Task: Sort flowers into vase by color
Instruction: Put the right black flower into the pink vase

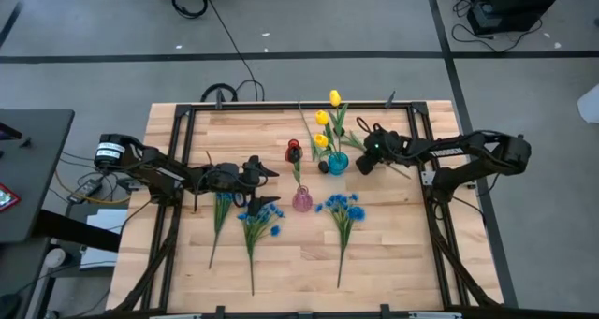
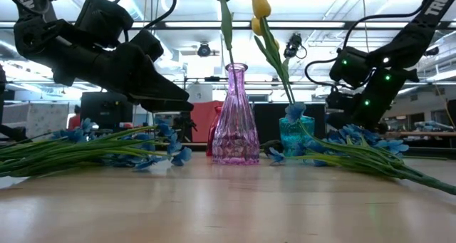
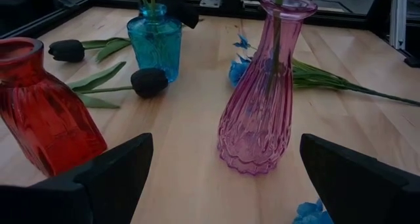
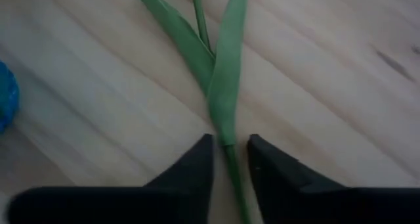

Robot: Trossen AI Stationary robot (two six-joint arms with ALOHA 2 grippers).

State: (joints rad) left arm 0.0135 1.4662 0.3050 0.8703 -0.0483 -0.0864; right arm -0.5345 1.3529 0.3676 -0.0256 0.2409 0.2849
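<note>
Bench: pale wooden planks inside a black frame, grey floor all round in the high view.
My left arm: comes in from the left edge of the high view; my left claw hangs left of centre, fingers wide apart, nothing between them.
My right arm: comes in from the right edge; my right claw sits low over the bench right of the teal vase, its two fingers drawn close on either side of a green stem. They do not pinch it yet.
Vases: pink vase at centre with one stem in it; teal vase above and right of it; red vase up and left.
Yellow tulips: standing in the teal vase.
Blue blossom bunches: three lying flat across the lower middle, one right of the pink vase, two to its left.
Dark tulip buds: lying on the bench beside the teal vase.
</note>
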